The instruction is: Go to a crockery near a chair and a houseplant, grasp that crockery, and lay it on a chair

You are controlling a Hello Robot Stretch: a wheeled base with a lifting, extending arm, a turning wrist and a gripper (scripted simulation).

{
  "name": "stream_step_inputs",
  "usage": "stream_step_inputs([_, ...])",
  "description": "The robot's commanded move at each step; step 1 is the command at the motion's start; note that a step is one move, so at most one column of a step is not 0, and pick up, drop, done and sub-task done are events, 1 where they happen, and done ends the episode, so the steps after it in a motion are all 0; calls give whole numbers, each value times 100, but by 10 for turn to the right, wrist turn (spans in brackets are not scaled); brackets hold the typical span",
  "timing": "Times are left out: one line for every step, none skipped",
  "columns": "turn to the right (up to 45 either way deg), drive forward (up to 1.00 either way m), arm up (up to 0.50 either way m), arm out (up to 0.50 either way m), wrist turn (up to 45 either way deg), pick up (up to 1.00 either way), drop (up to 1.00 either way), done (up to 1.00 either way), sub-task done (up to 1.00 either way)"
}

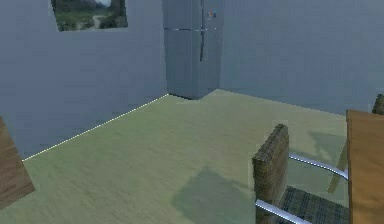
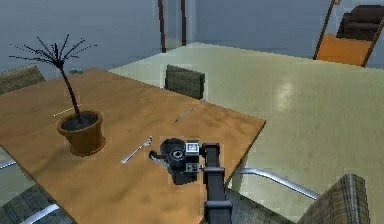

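Counter [image 2: 130, 100]: brown wood, one corner toward the arm side view's right; the counter [image 1: 366, 165] also stood at the forward view's right edge.
Plant [image 2: 80, 132]: stood upright in a brown pot on the counter's left part, with thin dark leaves.
Utensil [image 2: 135, 153]: pale, lay flat just right of the pot.
Second utensil [image 2: 184, 116]: lay flat near the far edge, by a chair [image 2: 185, 82].
Floor [image 2: 300, 95]: pale boards, carried counter and chair.

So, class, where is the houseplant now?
In the arm side view's left half, the houseplant stands on the wooden table, with a piece of cutlery lying just right of its pot.
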Motion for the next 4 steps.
stream_step_inputs([0, 0, 10, 0, 0, 0, 0, 0, 0])
stream_step_inputs([0, 0, 10, 0, 0, 0, 0, 0, 0])
stream_step_inputs([0, 0, 0, 0, -450, 0, 0, 0, 0])
stream_step_inputs([0, 0, 0, 0, -450, 0, 0, 0, 0])
